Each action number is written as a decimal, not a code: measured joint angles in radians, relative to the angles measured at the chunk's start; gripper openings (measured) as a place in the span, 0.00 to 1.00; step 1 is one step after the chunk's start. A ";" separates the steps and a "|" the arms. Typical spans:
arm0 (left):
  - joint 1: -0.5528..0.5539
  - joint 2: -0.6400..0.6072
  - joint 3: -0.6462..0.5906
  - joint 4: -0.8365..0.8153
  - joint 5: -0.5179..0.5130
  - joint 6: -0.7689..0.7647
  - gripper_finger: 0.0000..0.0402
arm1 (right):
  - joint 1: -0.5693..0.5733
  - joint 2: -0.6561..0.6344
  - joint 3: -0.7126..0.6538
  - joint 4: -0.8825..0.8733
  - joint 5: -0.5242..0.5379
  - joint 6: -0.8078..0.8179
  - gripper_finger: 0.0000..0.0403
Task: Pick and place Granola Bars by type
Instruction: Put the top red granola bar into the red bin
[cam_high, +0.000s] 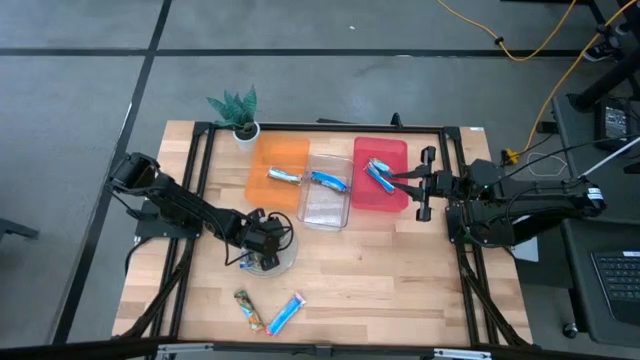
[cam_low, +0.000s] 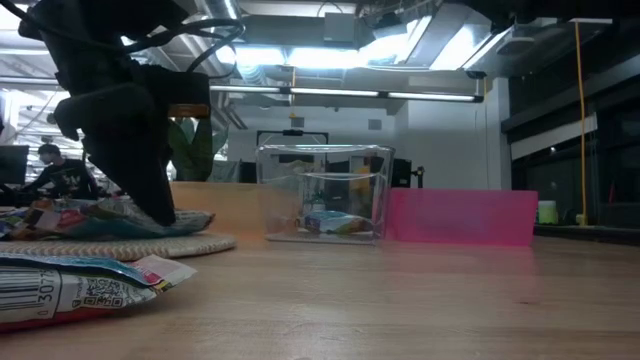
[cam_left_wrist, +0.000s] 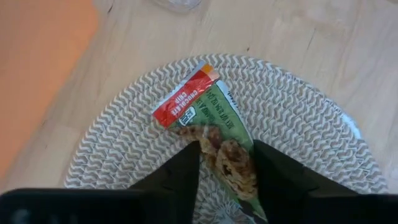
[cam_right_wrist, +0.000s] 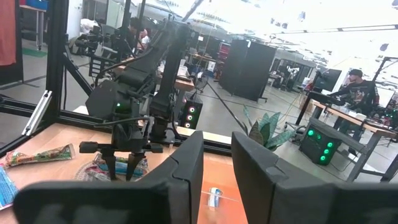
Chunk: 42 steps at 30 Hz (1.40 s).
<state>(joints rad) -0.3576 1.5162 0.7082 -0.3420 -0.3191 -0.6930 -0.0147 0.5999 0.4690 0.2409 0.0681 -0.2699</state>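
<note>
Reaching down onto the round woven mat (cam_left_wrist: 292, 118), our left gripper (cam_left_wrist: 225, 163) straddles a green-and-red chocolate chip granola bar (cam_left_wrist: 208, 115), fingers spread on either side, not yet clenched. Our right gripper (cam_high: 424, 183) hangs beside the red bin (cam_high: 395, 199), fingers parted and empty. We see blue-wrapped bars (cam_high: 327, 180) in the bins, and two more bars (cam_high: 268, 311) lying on the table's front edge.

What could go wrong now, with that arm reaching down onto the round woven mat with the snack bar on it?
The left hand straddles the middle of the green-wrapped granola bar, but the bar might swing or slip out when lifted. It lies on the woven mat, and fingers pressing that low could snag or drag it. The right hand hovers by the red bin, so both arms could crowd each other at the bins.
</note>
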 joint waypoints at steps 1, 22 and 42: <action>0.000 0.000 0.000 0.000 0.001 0.000 0.29 | 0.000 0.000 0.000 0.000 0.000 0.000 0.22; -0.017 0.000 0.365 -0.243 0.048 0.232 0.12 | 0.000 0.000 0.000 0.000 0.000 0.000 0.22; 0.030 0.000 0.667 -0.273 0.048 0.477 0.12 | 0.000 0.000 0.000 0.000 0.000 0.000 0.22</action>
<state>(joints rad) -0.3278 1.5158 1.3757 -0.6155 -0.2714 -0.2159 -0.0148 0.5995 0.4690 0.2409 0.0681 -0.2695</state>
